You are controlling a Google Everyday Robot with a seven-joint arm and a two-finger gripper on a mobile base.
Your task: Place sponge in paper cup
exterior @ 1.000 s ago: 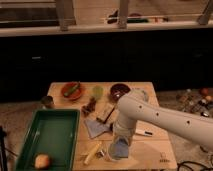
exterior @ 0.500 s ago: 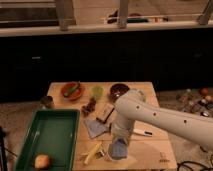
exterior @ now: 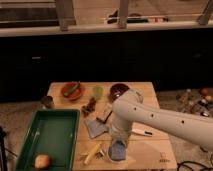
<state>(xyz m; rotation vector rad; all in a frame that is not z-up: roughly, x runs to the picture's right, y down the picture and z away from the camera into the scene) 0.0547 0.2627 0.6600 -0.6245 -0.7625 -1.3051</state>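
Note:
The sponge (exterior: 118, 150), a small blue-grey block, is at my gripper, over the white paper cup near the front edge of the wooden table (exterior: 150, 152). My gripper (exterior: 120, 140) comes down from the white arm (exterior: 160, 120) and sits right above the sponge, touching or nearly touching it. The white paper cup's rim shows around the sponge. A larger flat grey-blue sheet (exterior: 95, 128) lies just left of the gripper.
A green tray (exterior: 50, 132) at the front left holds a round orange fruit (exterior: 42, 161). A banana (exterior: 92, 153) lies left of the sponge. At the back are a red plate (exterior: 71, 90), a green cup (exterior: 97, 91), a dark bowl (exterior: 118, 90) and a dark metal cup (exterior: 47, 101).

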